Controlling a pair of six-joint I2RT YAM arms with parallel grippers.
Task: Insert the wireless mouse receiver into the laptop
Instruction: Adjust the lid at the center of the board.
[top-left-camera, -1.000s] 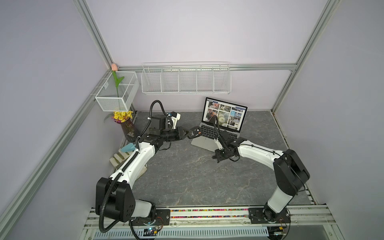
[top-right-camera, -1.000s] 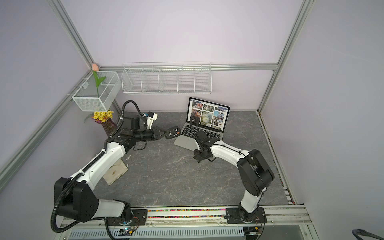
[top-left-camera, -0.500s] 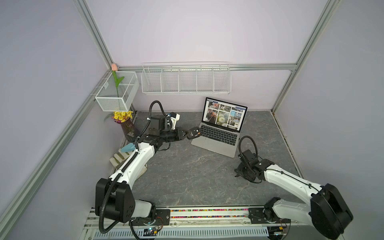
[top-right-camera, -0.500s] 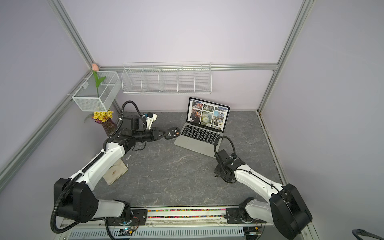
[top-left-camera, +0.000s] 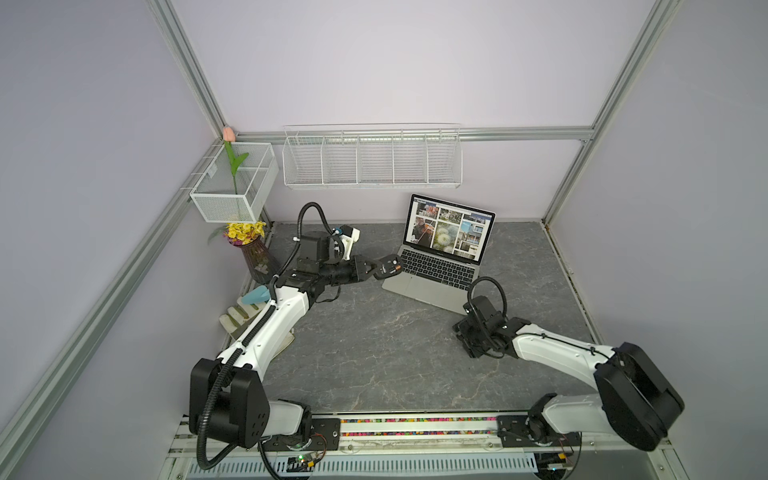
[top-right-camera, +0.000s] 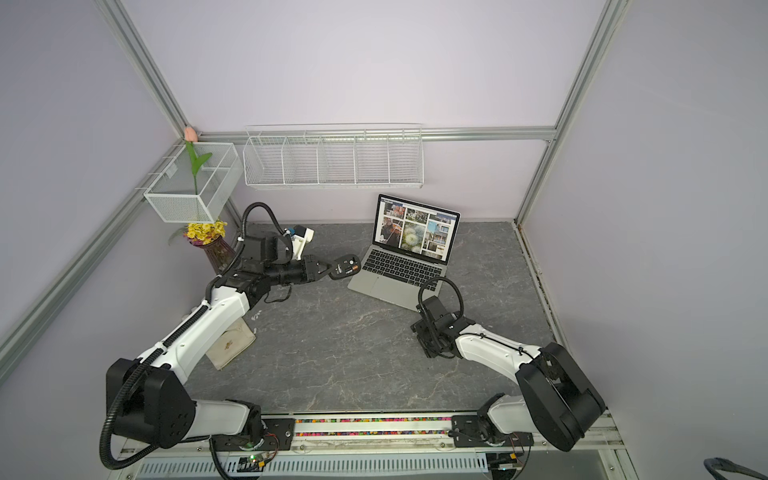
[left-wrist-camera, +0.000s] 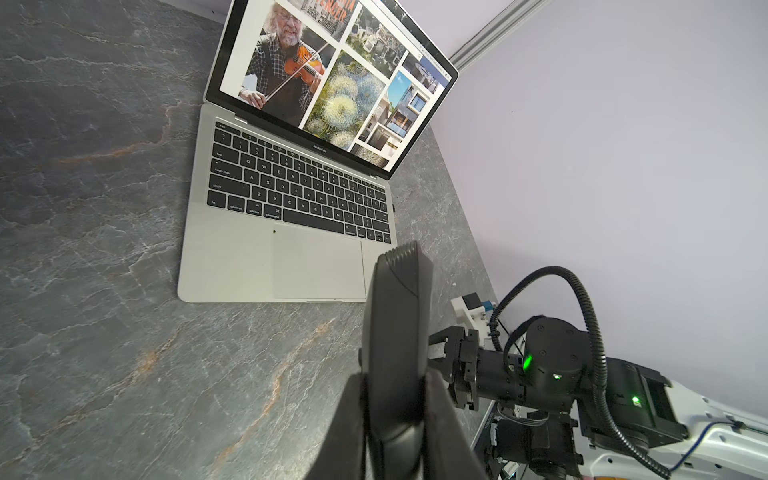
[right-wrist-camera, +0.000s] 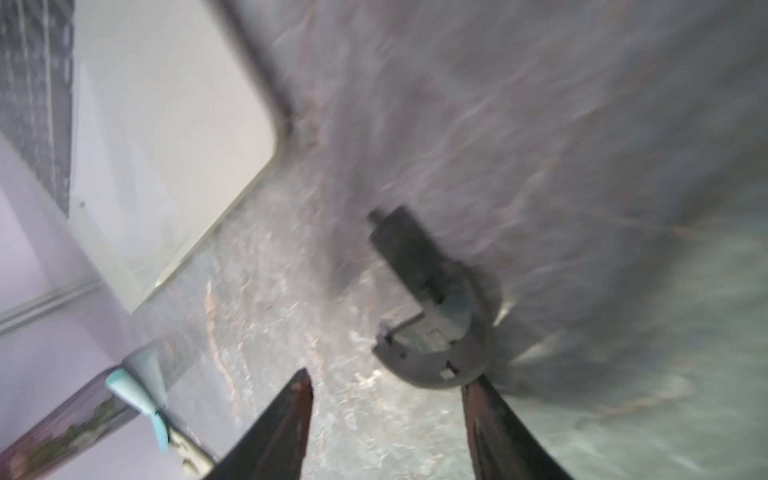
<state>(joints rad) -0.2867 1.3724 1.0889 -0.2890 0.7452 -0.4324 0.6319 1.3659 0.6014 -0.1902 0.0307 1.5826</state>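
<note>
**Black cover set down, right arm pulling away from the laptop**

Grey stone tabletop (top-left-camera: 374, 357) is getting busier. On the left, the left gripper (top-left-camera: 372, 269) is still clamping the mouse (top-left-camera: 388, 266), belly turned up, just beside the laptop (top-left-camera: 419, 286) at its left edge. Further right, the right arm is swinging away from the keyboard to the bare table in front of the laptop. The right gripper (right-wrist-camera: 387, 384) is spreading its jaws, leaving the curved black cover (right-wrist-camera: 419, 262) lying right by one fingertip. Blur is hiding whether they touch. That, I'd judge, is clearing the way to the mouse's open belly. The receiver is proving too small for me to pick out anywhere.
</note>
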